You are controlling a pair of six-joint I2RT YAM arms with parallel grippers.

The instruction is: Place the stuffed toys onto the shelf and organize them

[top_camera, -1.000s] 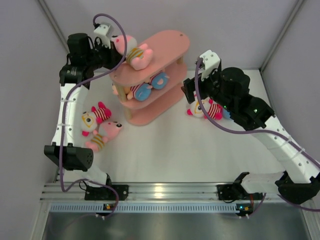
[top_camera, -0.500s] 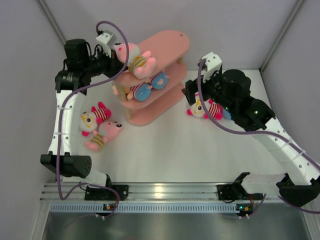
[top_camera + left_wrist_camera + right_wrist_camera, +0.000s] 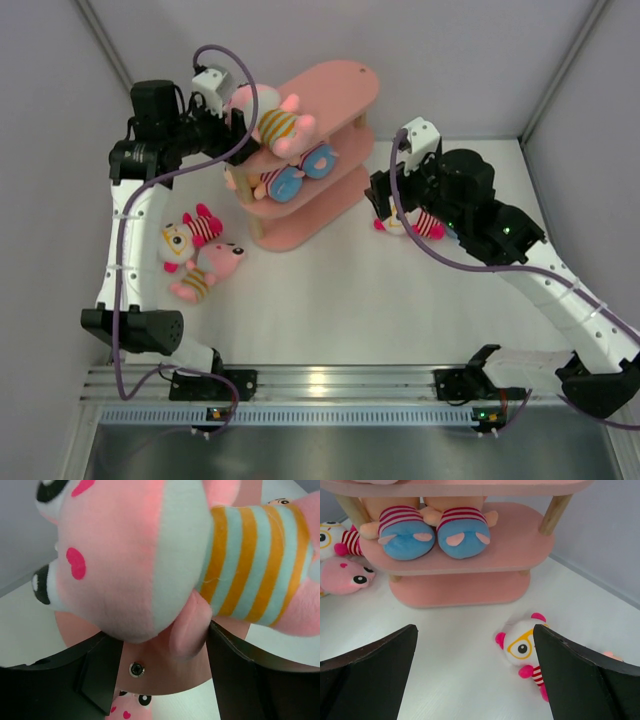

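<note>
The pink shelf (image 3: pixel 335 85) stands at the back middle of the table. A pink-headed stuffed toy (image 3: pixel 275 122) with a yellow-striped body lies on the left end of its top board. My left gripper (image 3: pixel 232 118) is at that toy's head, jaws open around it. In the left wrist view the toy (image 3: pixel 130 555) rests on the board (image 3: pixel 160 670), one arm touching the right finger (image 3: pixel 235 675). Two blue-footed toys (image 3: pixel 405 530) (image 3: pixel 462 530) lie on the middle tier. My right gripper (image 3: pixel 475 670) hangs wide open over the table beside a white toy with yellow glasses (image 3: pixel 522 645).
A white toy (image 3: pixel 185 232) with a red-striped body and a pink toy (image 3: pixel 208 268) lie on the table left of the shelf. The shelf's bottom board (image 3: pixel 465 587) is bare on the side I see. Grey walls close in the back and both sides.
My left gripper has opened and let go of the pink toy, which now lies on the top board. The right gripper has shifted slightly over the white toy.
</note>
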